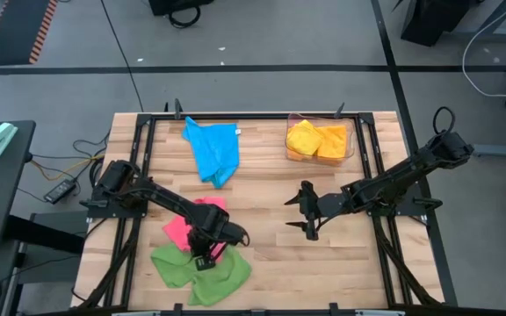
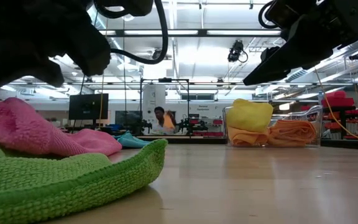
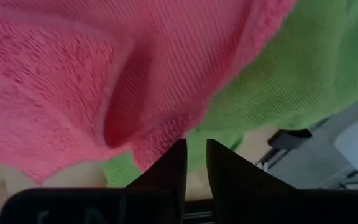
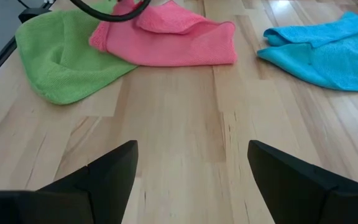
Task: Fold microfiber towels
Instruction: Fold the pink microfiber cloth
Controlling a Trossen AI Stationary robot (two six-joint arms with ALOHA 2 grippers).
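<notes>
We are looking down on a wooden table [image 1: 271, 219] with two dark robot arms; the job is folding small cloths, and we judge it barely begun, since none on the table looks neatly folded. The left gripper [image 1: 204, 260] is low at the near left, right where a rumpled pink cloth [image 1: 191, 224] overlaps a green cloth [image 1: 200, 272]; its arm reaches in from the left edge, elbow bent, wrist pointing down; its fingers [image 3: 174, 165] stand almost together with only a thin gap, and we cannot tell whether they pinch any cloth. We judge it is working at the pink cloth's edge; the next move calls for a firm hold on one corner and a clean lift clear of the green one. The right gripper [image 1: 309, 211] waits over bare wood mid-table, fingers spread wide and empty, arm stretched in from the right. A blue cloth [image 1: 213, 151] lies crumpled at the far side; yellow and orange cloths [image 1: 316, 140] sit in a clear bin [image 1: 350, 132] at the far right.
</notes>
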